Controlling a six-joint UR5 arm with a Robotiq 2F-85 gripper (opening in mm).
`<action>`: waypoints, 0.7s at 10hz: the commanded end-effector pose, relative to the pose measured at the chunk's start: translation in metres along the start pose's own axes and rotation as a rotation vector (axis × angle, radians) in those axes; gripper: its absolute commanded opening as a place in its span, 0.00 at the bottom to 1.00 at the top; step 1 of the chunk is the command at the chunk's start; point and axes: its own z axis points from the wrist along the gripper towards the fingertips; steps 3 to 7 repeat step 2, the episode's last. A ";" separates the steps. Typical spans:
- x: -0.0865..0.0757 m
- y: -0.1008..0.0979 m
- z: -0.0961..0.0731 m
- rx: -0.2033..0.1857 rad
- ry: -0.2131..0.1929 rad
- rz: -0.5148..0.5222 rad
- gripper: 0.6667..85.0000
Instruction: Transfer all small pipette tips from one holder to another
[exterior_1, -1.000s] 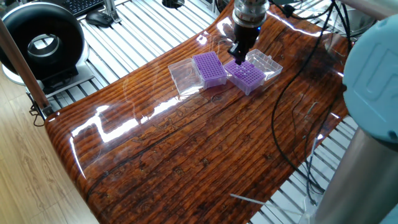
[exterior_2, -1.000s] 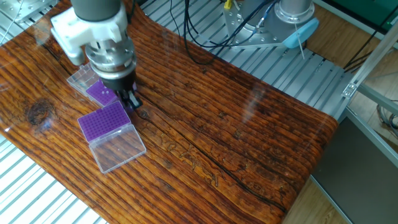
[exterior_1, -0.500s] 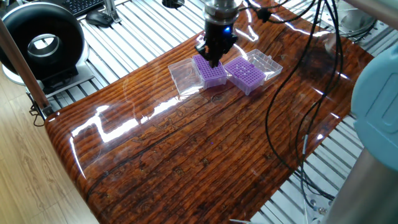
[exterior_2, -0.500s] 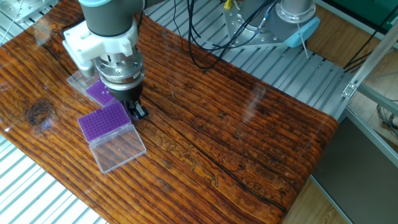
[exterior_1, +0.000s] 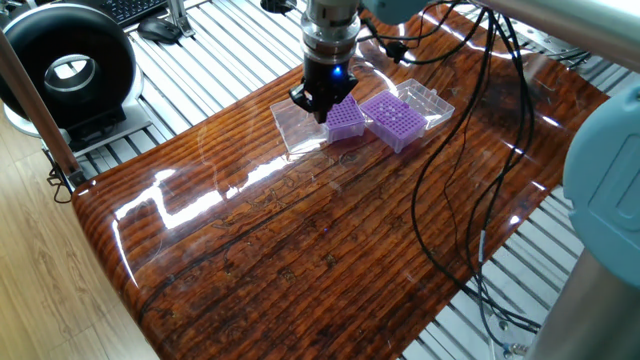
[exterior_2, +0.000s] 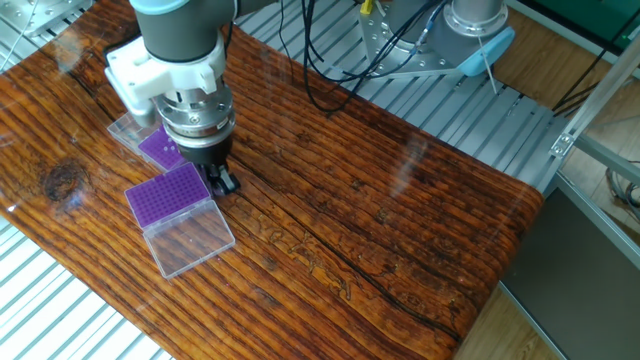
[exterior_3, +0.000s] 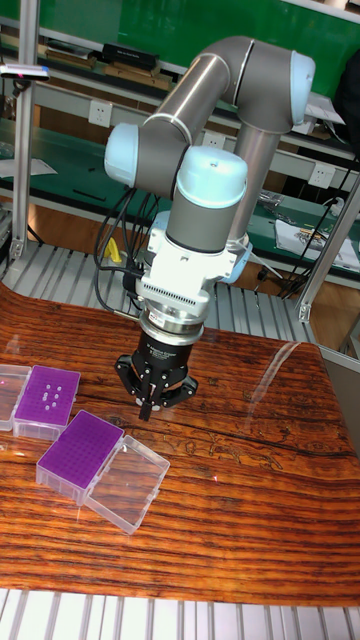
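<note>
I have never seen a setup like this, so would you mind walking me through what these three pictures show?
It is one robot arm standing at a glossy wooden table. All three pictures come from fixed cameras around the table; the tall one faces the arm head-on. At the arm's end is its grasping tool, two small fingers pointing down.

On the table sit two purple racks, grids of holes meant for small pipette tips, each with an open clear lid beside it. One rack shows a few pale tips; the other rack looks all purple. The tool hangs beside the racks. Whether it holds a tip is too small to tell.
</note>
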 end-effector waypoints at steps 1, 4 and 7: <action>-0.001 0.004 -0.001 -0.016 -0.002 0.015 0.13; -0.001 0.004 0.000 -0.018 -0.002 0.015 0.13; -0.001 0.004 0.000 -0.018 -0.002 0.015 0.13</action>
